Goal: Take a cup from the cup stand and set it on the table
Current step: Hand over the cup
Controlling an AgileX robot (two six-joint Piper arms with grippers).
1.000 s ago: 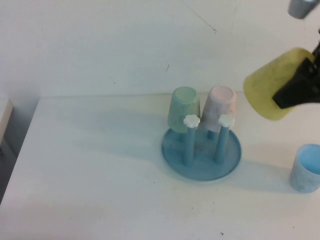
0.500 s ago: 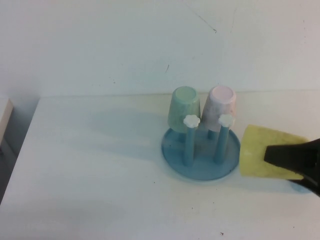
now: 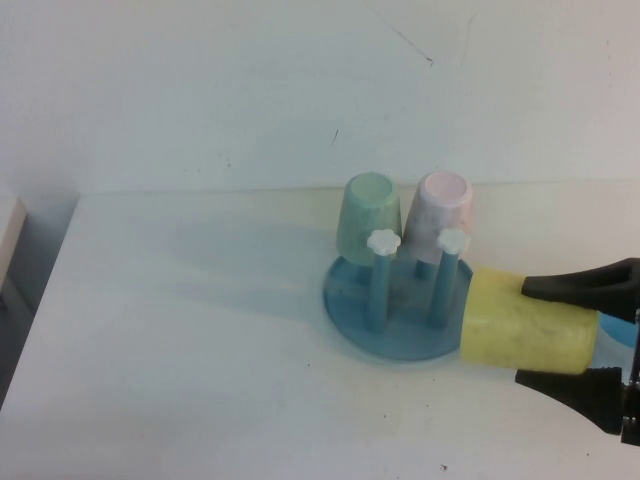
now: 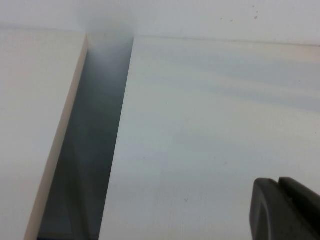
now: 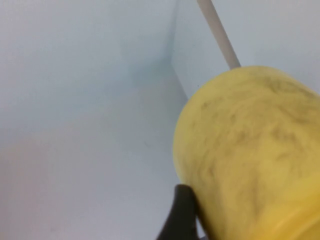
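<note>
Right claw (image 3: 583,332) round cup (image 3: 525,323); left claw (image 4: 287,210) low.

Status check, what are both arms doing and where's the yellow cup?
Right gripper jaws clamped on yellow cup, cup sideways beside cup stand. Left gripper parked over bare table. Blue cup close behind.

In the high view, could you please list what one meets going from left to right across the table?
Green cup → pink cup → yellow cup held sideways in the right gripper → blue cup at the edge.
</note>
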